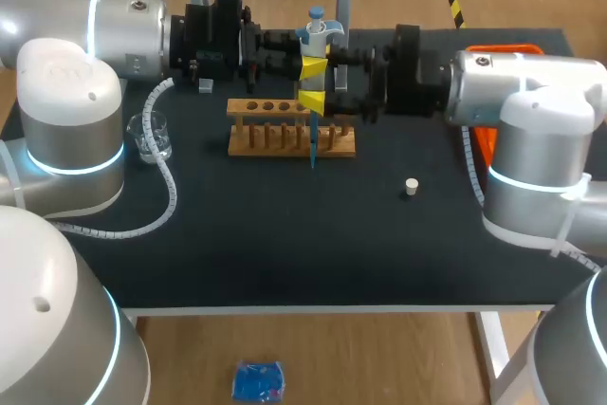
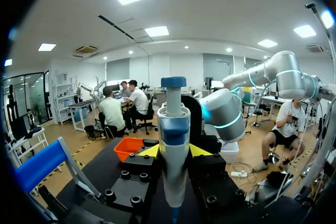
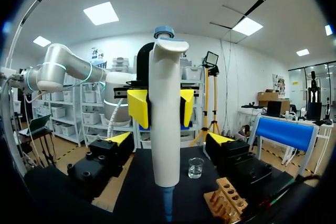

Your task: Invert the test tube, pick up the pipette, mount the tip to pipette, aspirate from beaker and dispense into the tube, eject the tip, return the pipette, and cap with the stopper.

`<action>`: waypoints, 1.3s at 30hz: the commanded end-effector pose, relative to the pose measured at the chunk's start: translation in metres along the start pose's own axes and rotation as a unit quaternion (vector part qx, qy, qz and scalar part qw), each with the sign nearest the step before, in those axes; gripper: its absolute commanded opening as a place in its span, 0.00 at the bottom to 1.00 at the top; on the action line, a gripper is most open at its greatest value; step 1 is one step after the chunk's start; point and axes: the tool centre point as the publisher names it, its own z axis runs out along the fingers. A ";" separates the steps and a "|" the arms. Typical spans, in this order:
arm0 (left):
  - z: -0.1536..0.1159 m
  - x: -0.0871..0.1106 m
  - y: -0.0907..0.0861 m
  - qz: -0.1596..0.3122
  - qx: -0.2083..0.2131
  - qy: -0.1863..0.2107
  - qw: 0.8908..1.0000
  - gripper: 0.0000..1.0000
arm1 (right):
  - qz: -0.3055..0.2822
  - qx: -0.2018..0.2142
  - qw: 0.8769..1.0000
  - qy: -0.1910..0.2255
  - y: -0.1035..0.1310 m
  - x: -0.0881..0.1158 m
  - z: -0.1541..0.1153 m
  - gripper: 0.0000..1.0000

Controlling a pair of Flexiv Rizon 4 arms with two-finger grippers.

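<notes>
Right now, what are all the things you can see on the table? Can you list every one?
pipette: one, white and blue with a thin blue tip, held upright near the rack
rack: one, brown wood with round holes, middle of the table
glass: one, clear, left side, by the left arm
stopper: one, pale, lying alone to the right of the rack
small block: one, whitish, back left
box: one, orange, right edge, mostly behind the right arm
table: one, black top
left gripper: one, black with yellow tips, shut on the pipette
right gripper: one, black with yellow tips, open on either side of the pipette
</notes>
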 end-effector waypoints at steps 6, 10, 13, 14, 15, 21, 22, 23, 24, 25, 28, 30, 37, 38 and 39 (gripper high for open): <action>0.001 0.000 0.000 0.001 0.002 -0.002 1.000 0.00 | -0.002 -0.001 1.000 0.000 0.000 -0.001 0.001 0.13; 0.001 0.000 0.000 0.001 0.002 -0.002 1.000 0.00 | -0.003 -0.001 1.000 0.000 0.000 -0.001 0.000 0.00; 0.001 0.000 0.000 0.001 0.002 -0.002 1.000 0.00 | -0.004 -0.002 1.000 0.001 0.000 -0.001 0.000 0.00; 0.001 0.000 0.000 0.001 0.002 -0.002 1.000 0.00 | -0.004 -0.002 1.000 0.001 0.000 -0.001 0.000 0.00; 0.001 0.000 0.000 0.001 0.002 -0.002 1.000 0.00 | -0.004 -0.002 1.000 0.002 0.000 -0.001 -0.001 0.00; 0.001 0.000 0.000 0.001 0.002 -0.002 1.000 1.00 | -0.006 -0.001 1.000 0.006 0.001 -0.002 -0.004 0.00; 0.001 0.000 0.000 0.001 0.002 -0.002 1.000 1.00 | -0.004 0.000 1.000 0.010 0.001 -0.003 -0.005 0.00; 0.001 0.000 0.000 0.001 0.002 -0.002 1.000 1.00 | -0.001 0.000 1.000 0.014 0.001 -0.003 -0.006 0.00; 0.001 0.000 0.000 0.001 0.002 -0.002 1.000 1.00 | 0.000 0.000 1.000 0.015 0.001 -0.004 -0.007 0.00; 0.001 0.000 0.000 0.001 0.002 -0.002 1.000 1.00 | 0.000 0.001 1.000 0.017 0.001 -0.005 -0.009 0.00; 0.001 0.000 0.000 0.001 0.002 -0.002 1.000 1.00 | 0.005 0.003 1.000 0.029 0.001 -0.007 -0.015 0.00; 0.001 0.000 0.000 0.001 0.002 -0.002 1.000 1.00 | 0.006 0.005 0.999 0.042 0.001 -0.009 -0.020 0.00; 0.001 0.000 0.000 0.001 0.002 -0.002 1.000 1.00 | 0.004 0.017 0.997 0.075 -0.001 -0.017 -0.047 0.00; 0.001 0.000 0.000 0.001 0.002 -0.002 1.000 1.00 | 0.008 0.017 0.997 0.078 -0.001 -0.020 -0.053 0.00; 0.001 0.000 0.000 0.001 0.002 -0.002 1.000 1.00 | 0.011 0.016 0.996 0.082 -0.001 -0.022 -0.059 0.00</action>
